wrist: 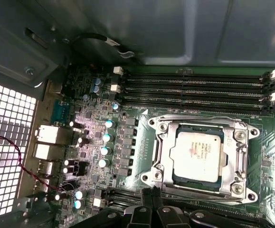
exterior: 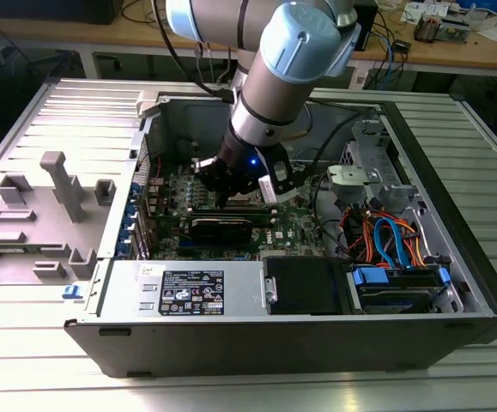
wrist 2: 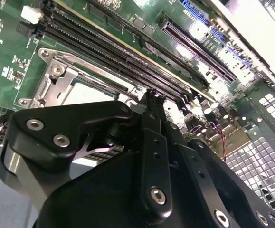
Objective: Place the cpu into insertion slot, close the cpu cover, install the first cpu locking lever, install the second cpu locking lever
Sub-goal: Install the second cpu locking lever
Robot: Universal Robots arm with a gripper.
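From my remote station I saw the grey-and-blue jointed arm (exterior: 282, 77) reaching down into the open black and silver computer case (exterior: 454, 283), which lay on its side on a ribbed metal table (exterior: 25, 378). Its black gripper (exterior: 223, 196) hung low over the green motherboard (exterior: 166, 193), just beside the processor area.

In the first wrist view the small flat square cpu with its dull silver-grey metal top (wrist: 197, 152) sat inside the square dark insertion slot with a silvery rim (wrist: 151, 152). The thin silvery cpu cover, a frame plate with a large central window (wrist: 234, 164), lay flat around the chip, so that the chip showed through the window. The gripper's black fingertips (wrist: 150, 197) stood together with no visible gap between them, holding nothing, near the socket's edge and close to one row of long narrow black memory slots (wrist: 194, 88).

In the second wrist view the same closed fingertips (wrist 2: 154, 97) pointed at the board between the silvery socket frame (wrist 2: 56, 71) and the memory slots (wrist 2: 128, 52). I could not tell whether they touched the board.
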